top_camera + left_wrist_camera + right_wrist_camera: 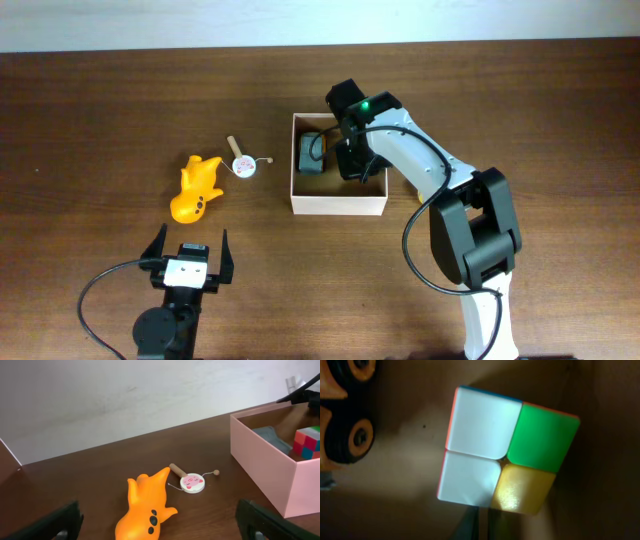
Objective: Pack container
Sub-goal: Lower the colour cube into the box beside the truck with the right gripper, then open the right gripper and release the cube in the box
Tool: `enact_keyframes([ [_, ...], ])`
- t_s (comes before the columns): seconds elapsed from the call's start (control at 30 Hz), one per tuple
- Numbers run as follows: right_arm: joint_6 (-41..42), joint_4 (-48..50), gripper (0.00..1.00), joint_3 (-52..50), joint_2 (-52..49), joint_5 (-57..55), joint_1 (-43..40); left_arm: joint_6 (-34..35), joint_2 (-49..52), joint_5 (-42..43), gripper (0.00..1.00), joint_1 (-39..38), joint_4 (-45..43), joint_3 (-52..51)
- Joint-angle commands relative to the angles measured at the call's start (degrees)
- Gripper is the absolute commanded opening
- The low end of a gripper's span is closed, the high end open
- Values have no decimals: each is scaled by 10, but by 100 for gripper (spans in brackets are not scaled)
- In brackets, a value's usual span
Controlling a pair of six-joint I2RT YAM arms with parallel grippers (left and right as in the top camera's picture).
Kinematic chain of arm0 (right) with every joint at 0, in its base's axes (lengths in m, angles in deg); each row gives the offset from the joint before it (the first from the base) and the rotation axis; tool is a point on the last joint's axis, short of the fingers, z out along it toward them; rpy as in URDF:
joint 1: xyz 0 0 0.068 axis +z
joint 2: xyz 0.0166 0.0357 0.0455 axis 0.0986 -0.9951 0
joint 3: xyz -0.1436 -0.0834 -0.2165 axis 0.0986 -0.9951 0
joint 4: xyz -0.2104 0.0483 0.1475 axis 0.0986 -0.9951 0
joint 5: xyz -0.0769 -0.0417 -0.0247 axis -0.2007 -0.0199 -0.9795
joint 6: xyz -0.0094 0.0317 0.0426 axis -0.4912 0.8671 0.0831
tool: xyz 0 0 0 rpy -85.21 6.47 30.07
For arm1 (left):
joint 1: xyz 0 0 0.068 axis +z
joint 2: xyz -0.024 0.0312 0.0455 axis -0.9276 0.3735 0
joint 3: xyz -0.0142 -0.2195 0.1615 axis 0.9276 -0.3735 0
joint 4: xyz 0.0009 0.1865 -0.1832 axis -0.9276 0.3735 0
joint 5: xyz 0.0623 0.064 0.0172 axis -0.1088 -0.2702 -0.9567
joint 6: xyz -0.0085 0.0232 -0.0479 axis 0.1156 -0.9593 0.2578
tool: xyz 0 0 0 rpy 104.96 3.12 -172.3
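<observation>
Pack container: exit from box pending.
The square white cardboard container with tan interior (338,205) is sited mid-table; a multicoloured two-by-two puzzle cube (502,470) and a grey toy car (308,152) are contained in it. The right gripper (350,168) is closed on nothing above the cube; the left gripper (190,262) is spread wide, empty. A straight vertical exit is advised so the walls aren't snagged. The orange plastic animal toy (197,190) and pink rattle drum (243,165) are left outside.

Overhead, even light gives a sharp picture of the counter (90,110), shadows faint. From the left wrist the container's (260,460) white wall looks pinkish, and the near jaws blur. The right wrist view is dim and unfocused, with glare on the puzzle cube's (485,450) pale faces.
</observation>
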Motion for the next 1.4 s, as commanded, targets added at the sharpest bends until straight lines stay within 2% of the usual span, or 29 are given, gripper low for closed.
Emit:
enact_keyframes([
  [0.0, -20, 5, 4, -2, 2, -16, -2, -9, -4, -2, 99, 2, 4, -2],
  [0.63, -20, 42, 4, -2, 2, -50, -2, -9, -4, -2, 99, 2, 4, -2],
  [0.83, -20, 28, 4, -2, 2, 4, 10, -9, -4, -2, 99, 2, 4, -2],
  [1.07, -21, 54, 4, -2, 2, 2, 41, -9, -4, -2, 99, 2, 4, -2],
  [1.37, -71, 110, 4, -2, 2, -30, 32, -9, -4, -2, 99, 2, 4, -2],
])
